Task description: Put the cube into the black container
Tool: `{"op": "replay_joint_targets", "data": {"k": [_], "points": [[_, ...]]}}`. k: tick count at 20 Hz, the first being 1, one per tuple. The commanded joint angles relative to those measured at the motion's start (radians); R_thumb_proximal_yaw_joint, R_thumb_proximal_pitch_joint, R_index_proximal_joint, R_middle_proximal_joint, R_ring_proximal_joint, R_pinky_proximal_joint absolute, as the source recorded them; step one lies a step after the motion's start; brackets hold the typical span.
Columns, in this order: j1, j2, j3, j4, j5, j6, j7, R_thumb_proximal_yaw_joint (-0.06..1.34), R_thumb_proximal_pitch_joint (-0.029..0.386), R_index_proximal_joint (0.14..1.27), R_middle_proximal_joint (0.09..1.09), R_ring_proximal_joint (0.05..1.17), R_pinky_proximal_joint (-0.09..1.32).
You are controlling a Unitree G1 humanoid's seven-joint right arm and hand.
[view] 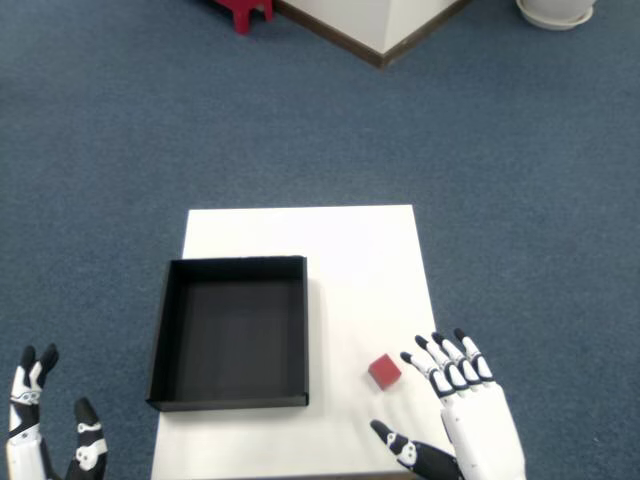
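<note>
Cube (pixel 384 371) is sitting free on table (pixel 360 260) right of container (pixel 232 333); right hand (pixel 462 400) is hovering beside it, fingers spread, gripping nothing, likely pre-grasp.

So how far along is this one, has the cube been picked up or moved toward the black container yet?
Nothing is finished yet. The red cube sits on the white table, to the right of the black container, which holds nothing. In hand: the right hand is open beside the cube, fingers and thumb spread and not touching it. Left to do: grasp the cube, carry it left over the container wall and release it inside.
</note>
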Motion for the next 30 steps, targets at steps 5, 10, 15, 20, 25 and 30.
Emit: {"op": "replay_joint_targets", "data": {"k": [5, 10, 15, 20, 25, 30], "points": [[-0.010, -0.015, -0.051, -0.083, 0.063, 0.029, 0.048, 0.29, -0.019, 0.44, 0.24, 0.23, 0.02], [-0.002, -0.012, -0.060, -0.106, 0.081, 0.043, 0.089, 0.30, -0.019, 0.43, 0.24, 0.22, 0.00], [-0.006, -0.005, -0.073, -0.141, 0.105, 0.076, 0.170, 0.29, -0.014, 0.42, 0.23, 0.21, -0.01], [-0.016, -0.002, -0.087, -0.155, 0.125, 0.098, 0.224, 0.30, -0.006, 0.41, 0.23, 0.21, -0.01], [-0.033, 0.011, -0.091, -0.124, 0.140, 0.121, 0.276, 0.30, 0.017, 0.41, 0.22, 0.20, -0.02], [-0.071, 0.023, -0.096, -0.082, 0.149, 0.140, 0.310, 0.29, 0.074, 0.41, 0.22, 0.20, -0.02]]}}
